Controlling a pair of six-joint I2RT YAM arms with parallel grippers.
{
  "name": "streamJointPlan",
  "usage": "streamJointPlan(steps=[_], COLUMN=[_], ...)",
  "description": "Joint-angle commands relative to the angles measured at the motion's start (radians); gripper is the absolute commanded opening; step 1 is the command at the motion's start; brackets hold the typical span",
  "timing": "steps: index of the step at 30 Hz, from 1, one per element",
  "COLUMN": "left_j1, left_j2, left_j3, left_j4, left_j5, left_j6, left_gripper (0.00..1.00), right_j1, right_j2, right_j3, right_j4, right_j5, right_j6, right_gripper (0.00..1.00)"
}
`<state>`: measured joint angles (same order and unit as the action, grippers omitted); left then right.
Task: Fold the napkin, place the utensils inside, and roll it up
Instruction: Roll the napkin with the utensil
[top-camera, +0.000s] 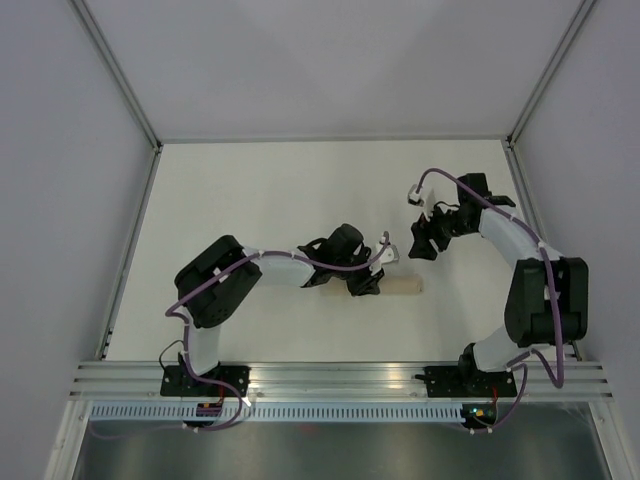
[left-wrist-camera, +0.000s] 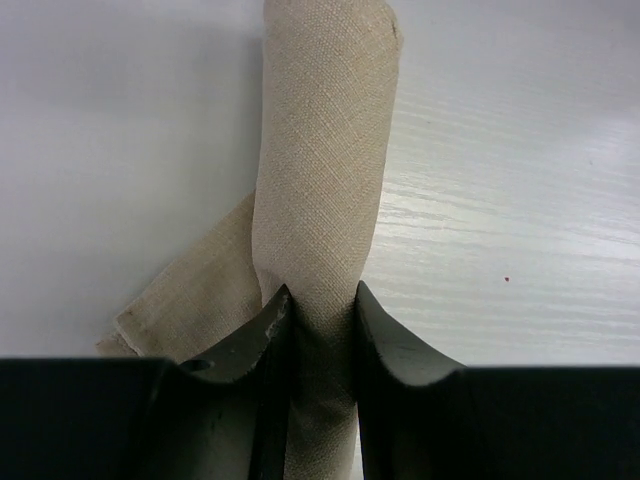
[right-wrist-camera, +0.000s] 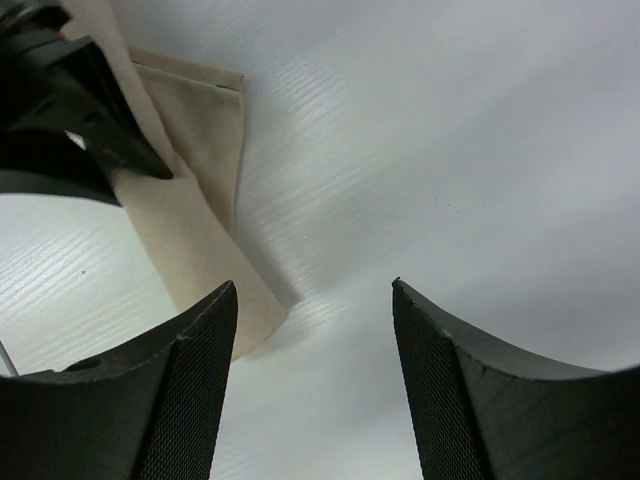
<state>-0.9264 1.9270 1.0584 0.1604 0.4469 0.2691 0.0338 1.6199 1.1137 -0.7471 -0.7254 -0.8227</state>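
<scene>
The left tool (left-wrist-camera: 320, 300) is clamped on the rolled napkin (left-wrist-camera: 325, 150), which lies near the middle of the bench (top-camera: 280, 190) with a loose flap beside the roll. Just beyond the roll's right end, the right tool (right-wrist-camera: 315, 290) hangs wide open above the bench.

White links (top-camera: 285, 266), black joints (top-camera: 545, 300), purple cables (top-camera: 437, 172), textured black fingers (right-wrist-camera: 190, 390)

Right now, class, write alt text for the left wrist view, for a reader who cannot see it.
The left gripper pinches a rolled beige napkin between its two dark fingers. The roll runs away from the camera across the white table, with a flat flap of cloth at lower left.
</scene>
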Motion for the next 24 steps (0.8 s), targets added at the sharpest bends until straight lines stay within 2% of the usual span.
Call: streamJointPlan(steps=[1, 5, 11, 15, 24], left_j1=[0.037, 0.061, 0.063, 0.064, 0.075], left_j2=[0.036, 0.076, 0.131, 0.158, 0.19], left_j3=[0.023, 0.041, 0.075, 0.112, 0.175], left_j4=[-0.11, -0.117, -0.142, -0.183, -0.263], left_j5=[0.185, 0.272, 0.312, 0.325, 0.343], left_j6=[-0.133, -0.197, -0.228, -0.225, -0.214], left_gripper=[0.23, 0.24, 0.24, 0.25, 0.25], right_j1=[-0.002, 0.006, 0.159, 0.296, 0.413], right_j2=[-0.171, -0.356, -0.514, -0.506, -0.46], right_j3=[-0.098, -0.292, -0.46, -0.532, -0.623], right_j4=[0.097, 0.216, 0.306, 0.377, 0.515], right_j5=[-0.08, -0.092, 0.054, 0.142, 0.277], right_j6=[-0.007, -0.021, -0.095, -0.104, -0.102], right_gripper=[0.69, 0.76, 0.78, 0.78, 0.76])
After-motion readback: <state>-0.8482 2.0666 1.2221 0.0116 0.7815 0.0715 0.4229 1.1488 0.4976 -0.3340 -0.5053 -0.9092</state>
